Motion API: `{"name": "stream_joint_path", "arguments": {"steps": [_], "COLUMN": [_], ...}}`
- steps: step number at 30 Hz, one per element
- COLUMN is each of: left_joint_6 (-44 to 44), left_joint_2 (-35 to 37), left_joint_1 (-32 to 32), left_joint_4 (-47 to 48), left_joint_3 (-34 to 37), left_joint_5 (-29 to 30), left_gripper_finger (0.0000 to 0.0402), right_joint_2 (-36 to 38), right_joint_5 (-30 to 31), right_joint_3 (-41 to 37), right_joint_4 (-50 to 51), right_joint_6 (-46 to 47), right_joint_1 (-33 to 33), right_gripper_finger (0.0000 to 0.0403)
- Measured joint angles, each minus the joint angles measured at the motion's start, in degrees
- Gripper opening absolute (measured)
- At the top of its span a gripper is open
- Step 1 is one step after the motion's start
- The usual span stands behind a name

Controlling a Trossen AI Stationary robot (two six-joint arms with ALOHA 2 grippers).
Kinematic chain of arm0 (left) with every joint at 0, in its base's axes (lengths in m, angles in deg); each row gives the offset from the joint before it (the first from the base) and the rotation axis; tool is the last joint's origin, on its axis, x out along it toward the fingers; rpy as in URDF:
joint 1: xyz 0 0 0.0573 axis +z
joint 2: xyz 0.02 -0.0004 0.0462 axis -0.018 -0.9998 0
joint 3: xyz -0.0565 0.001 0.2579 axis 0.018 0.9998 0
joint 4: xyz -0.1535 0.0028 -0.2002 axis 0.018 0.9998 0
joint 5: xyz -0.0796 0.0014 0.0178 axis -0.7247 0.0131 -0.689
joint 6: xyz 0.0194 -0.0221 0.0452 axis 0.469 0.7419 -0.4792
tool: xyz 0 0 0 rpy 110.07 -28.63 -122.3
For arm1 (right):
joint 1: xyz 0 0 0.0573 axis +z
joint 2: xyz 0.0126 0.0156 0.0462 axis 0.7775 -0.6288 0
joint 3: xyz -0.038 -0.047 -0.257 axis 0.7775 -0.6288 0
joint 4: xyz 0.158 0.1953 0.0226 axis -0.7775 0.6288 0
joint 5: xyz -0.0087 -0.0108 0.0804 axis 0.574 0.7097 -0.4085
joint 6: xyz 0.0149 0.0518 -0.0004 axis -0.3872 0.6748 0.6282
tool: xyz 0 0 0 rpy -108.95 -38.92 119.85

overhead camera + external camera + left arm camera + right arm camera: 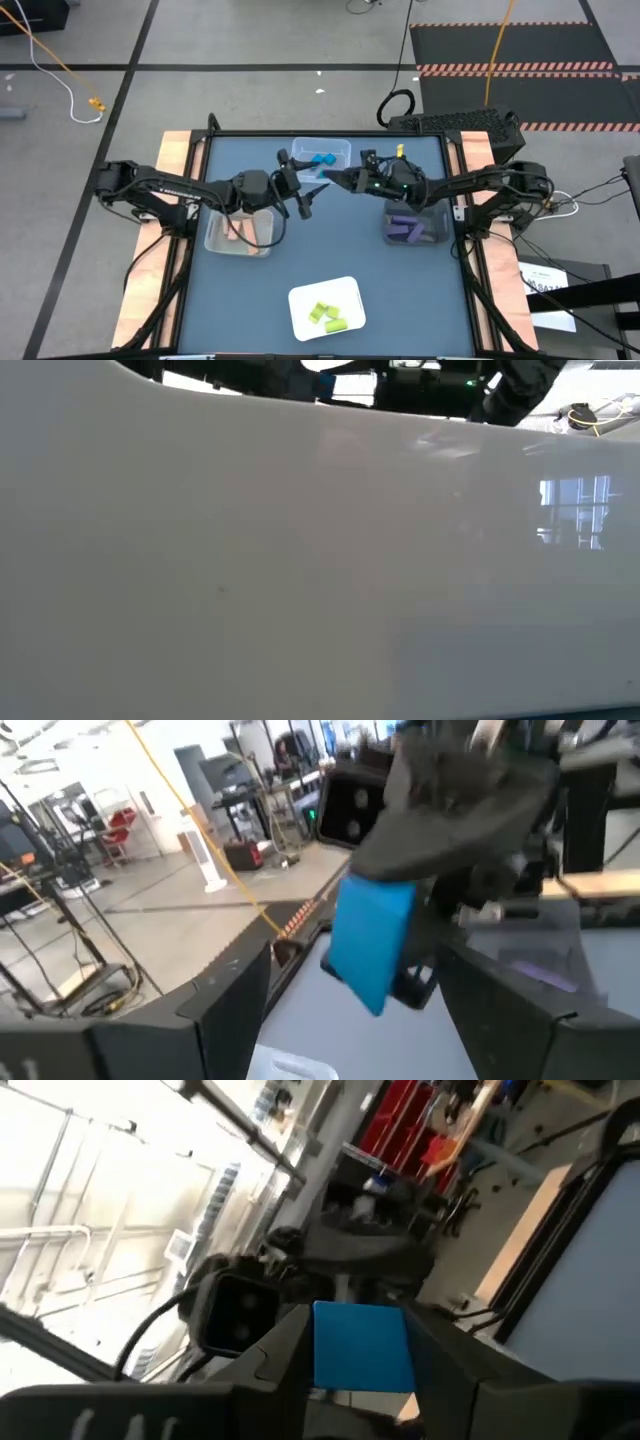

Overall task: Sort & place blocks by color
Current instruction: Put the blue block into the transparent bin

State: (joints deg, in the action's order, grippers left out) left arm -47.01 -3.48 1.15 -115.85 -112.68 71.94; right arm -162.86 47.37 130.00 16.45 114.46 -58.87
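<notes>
Blue block [362,1346] is sitting pinched between the right gripper's [333,178] two fingers, up in the air near the back middle of the table [400,270], just in front of the clear bin [322,154] holding more blue blocks [320,159]. The left gripper [303,197] is hanging just beside it with its fingers spread wide, holding nothing. Both arms are meeting over the middle, leaving bare table toward the front edge around the white tray [326,307] of yellow-green blocks [326,316]. Purple blocks [408,230] are lying in the dark bin [412,226], tan ones [237,229] in the left bin [240,232]. A big white wall is covering almost all of the low view.
</notes>
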Motion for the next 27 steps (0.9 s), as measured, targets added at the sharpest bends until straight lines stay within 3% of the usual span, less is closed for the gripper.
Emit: {"name": "stream_joint_path", "arguments": {"steps": [6,10,18,24,27], "left_joint_6": [0.77,0.64,-1.09,-0.42,1.13], "left_joint_2": [-0.63,-0.74,-1.15,-1.11,-1.11], "left_joint_1": [1.16,1.41,1.63,1.68,1.68], "left_joint_4": [-0.64,-0.95,-0.48,-0.40,-0.63], "left_joint_3": [0.09,0.11,0.13,0.17,0.19], "left_joint_5": [-0.48,-0.76,-3.24,-4.62,-4.84], "left_gripper_finger": [0.0266,0.0234,0.0079,0.0076,0.0076], "right_joint_2": [-1.96,-1.91,-1.87,-1.78,-1.78], "right_joint_5": [-1.49,-2.48,-2.50,-2.89,-6.76], "right_joint_3": [2.73,3.19,3.28,3.27,3.27], "right_joint_4": [2.16,3.76,5.38,6.43,6.45], "right_joint_6": [0.52,0.58,2.08,2.04,1.25], "right_joint_1": [0.02,0.01,-0.02,-0.16,-1.41], "right_gripper_finger": [0.0121,0.0121,0.0121,0.0129,0.0152]}}
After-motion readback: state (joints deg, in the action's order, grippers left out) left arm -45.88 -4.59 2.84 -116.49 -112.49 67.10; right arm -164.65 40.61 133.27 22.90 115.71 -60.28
